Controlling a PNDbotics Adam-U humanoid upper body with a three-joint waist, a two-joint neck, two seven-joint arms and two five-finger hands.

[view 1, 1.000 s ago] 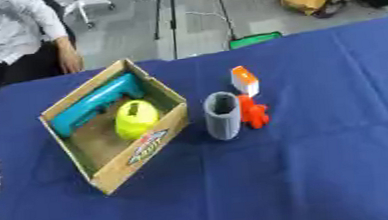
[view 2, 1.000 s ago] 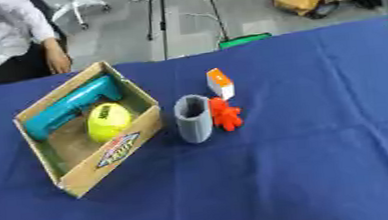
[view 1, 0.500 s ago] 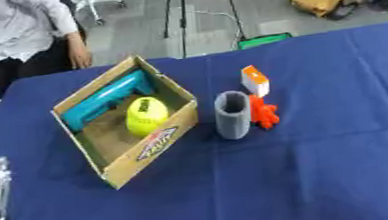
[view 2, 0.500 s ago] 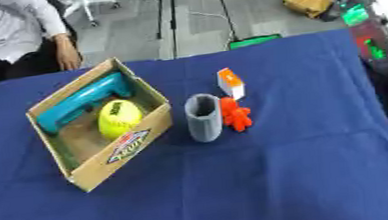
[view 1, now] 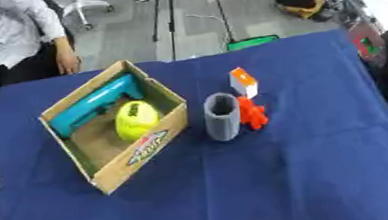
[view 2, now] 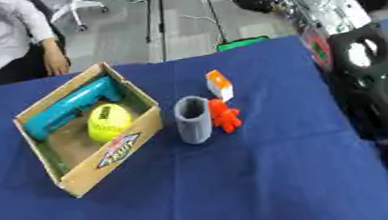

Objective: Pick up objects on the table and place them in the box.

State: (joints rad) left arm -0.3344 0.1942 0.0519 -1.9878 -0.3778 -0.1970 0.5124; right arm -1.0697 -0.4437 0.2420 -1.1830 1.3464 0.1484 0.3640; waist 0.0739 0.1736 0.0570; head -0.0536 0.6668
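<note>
Your box [view 1: 106, 162] sits w/ one corner toward the table's [view 1: 283, 184] near edge, left of middle. In it: a teal tool [view 1: 92, 107] lying along the back wall & a yellow ball [view 1: 135, 119]. Grey cup [view 1: 222, 116] stands upright near mid-table, orange toy [view 1: 252, 113] touching its right side, orange-white block [view 1: 243, 81] just behind. Right arm [view 2: 380, 85] hangs over the table's right edge; can't tell abt fingers.

Both head eyes look obliquely down, sharing the box [view 1: 112, 134] and table [view 1: 282, 174].

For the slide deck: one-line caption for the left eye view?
Cardboard box holding a teal tool and yellow ball; grey cup beside orange pieces on blue table.
</note>
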